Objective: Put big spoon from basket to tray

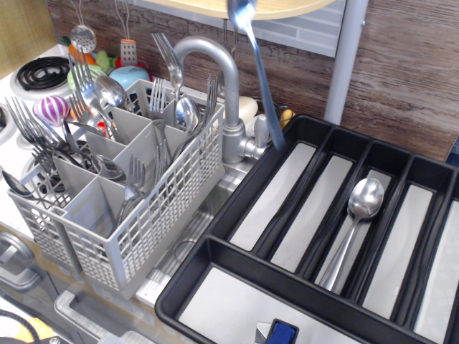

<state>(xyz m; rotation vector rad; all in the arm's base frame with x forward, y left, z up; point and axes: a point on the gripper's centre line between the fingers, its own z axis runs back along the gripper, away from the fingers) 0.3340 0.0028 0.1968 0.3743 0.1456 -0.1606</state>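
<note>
We are in the carry step: the big spoon hangs in the air, clear of the basket, its bowl up at the top edge of the picture and its slim handle slanting down towards the far-left corner of the tray, beside the tap. The gripper itself is out of view above the frame, so we cannot tell how the jaws stand; we judge only that something up there must hold the spoon by its bowl end. Another spoon already lies in one of the tray's long slots. Next, we judge, the spoon must travel right over an open slot, tip towards lying flat along it, and come down without the handle tip catching the black rim. We can read no brand, label or writing anywhere
</note>
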